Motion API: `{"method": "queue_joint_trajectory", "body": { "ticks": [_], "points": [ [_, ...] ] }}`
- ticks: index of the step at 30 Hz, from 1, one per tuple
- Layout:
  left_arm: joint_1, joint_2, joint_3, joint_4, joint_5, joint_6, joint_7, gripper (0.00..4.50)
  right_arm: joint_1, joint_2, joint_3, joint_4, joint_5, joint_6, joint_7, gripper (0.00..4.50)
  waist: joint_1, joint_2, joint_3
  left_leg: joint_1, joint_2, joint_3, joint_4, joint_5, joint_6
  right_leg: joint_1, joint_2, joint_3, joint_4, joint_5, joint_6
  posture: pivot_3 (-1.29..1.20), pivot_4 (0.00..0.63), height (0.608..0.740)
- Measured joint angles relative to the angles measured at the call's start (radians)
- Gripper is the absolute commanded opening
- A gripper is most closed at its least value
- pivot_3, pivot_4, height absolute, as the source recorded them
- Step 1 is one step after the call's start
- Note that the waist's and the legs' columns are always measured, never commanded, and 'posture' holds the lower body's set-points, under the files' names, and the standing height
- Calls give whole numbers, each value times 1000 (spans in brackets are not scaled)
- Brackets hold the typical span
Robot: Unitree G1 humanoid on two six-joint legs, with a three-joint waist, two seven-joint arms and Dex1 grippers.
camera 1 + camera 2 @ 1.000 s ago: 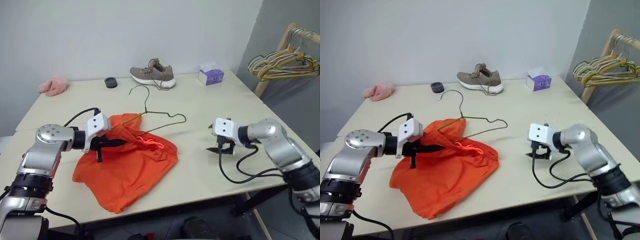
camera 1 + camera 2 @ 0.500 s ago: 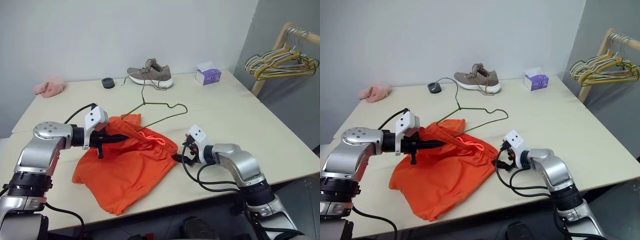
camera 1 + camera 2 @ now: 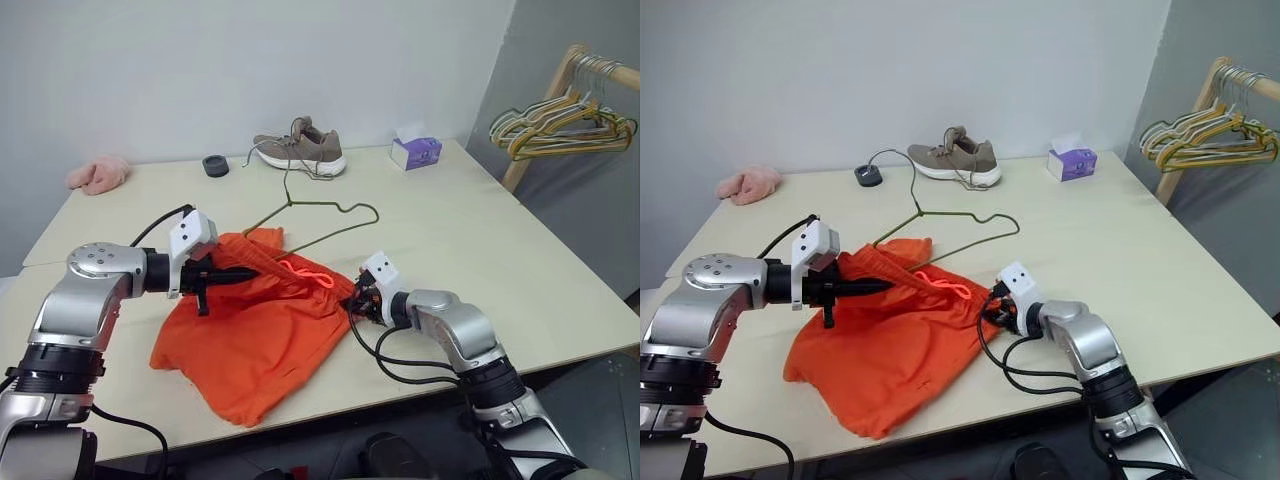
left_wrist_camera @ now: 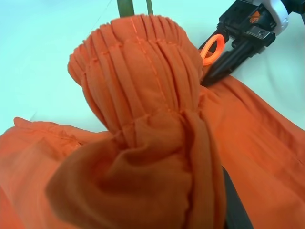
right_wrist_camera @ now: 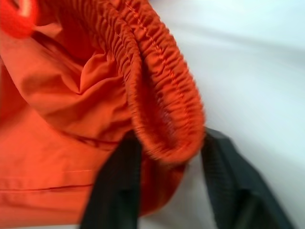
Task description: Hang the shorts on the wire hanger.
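The orange shorts [image 3: 250, 340] lie bunched on the table, partly lifted at their far left corner. My left gripper [image 3: 245, 277] is shut on the gathered waistband [image 4: 138, 81] there. My right gripper [image 3: 352, 303] is at the shorts' right edge, near the orange drawstring loop [image 4: 212, 47]. Its two black fingers [image 5: 114, 191] are closing on either side of the elastic waistband [image 5: 162, 95]. The olive-green wire hanger [image 3: 320, 215] is tilted up off the table just behind the shorts. Its near end is hidden under the fabric and its hook points towards the shoe.
A brown shoe [image 3: 300, 152], a small black round object [image 3: 214, 165], a purple tissue box [image 3: 417, 152] and a pink fuzzy cloth [image 3: 97, 174] line the table's far side. A wooden rack holding several hangers [image 3: 560, 120] stands off the table's right corner.
My right gripper swung in from the table's right side to the shorts' right edge and is closing from wide open onto the waistband. The left gripper kept its hold and place.
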Motion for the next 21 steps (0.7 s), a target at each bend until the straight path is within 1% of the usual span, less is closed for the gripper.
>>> {"method": "queue_joint_trajectory", "body": {
  "ticks": [1,2,6,10,14,18,21],
  "points": [
    [3,0,8,-4,-10,5,2,0,-2,0,-5,0,2,-2,-6,364,0,0,0,0,0,0,0,0,0,0,0,0,0,0,0,-276,0,740],
    [6,0,12,-8,-15,8,5,0,-6,0,-12,1,4,-3,-9,26,0,0,0,0,0,0,0,0,0,0,0,0,0,0,0,-276,0,740],
    [21,-6,29,-41,-49,37,20,0,-46,-3,-68,17,14,-7,-20,9,0,0,0,0,0,0,0,0,0,0,0,0,0,0,0,-275,0,740],
    [77,-2,52,-109,-114,109,13,0,-74,-40,-115,37,40,-19,-15,9,-1,0,0,0,0,0,0,0,0,0,0,0,0,0,0,-275,0,740],
    [122,66,69,-173,-184,181,-35,0,-84,-95,-124,49,61,-22,12,9,0,1,0,0,1,0,-1,0,0,0,0,0,0,0,0,-266,0,740],
    [143,130,77,-196,-188,174,-81,0,-97,-132,-127,55,91,-28,37,9,-1,2,1,1,0,2,0,0,0,0,3,1,0,0,0,-266,0,740],
    [158,151,76,-192,-174,143,-100,0,-103,-148,-127,54,113,-30,41,9,0,2,1,0,0,2,0,0,0,0,3,2,0,0,0,-265,0,740]
  ]
}}
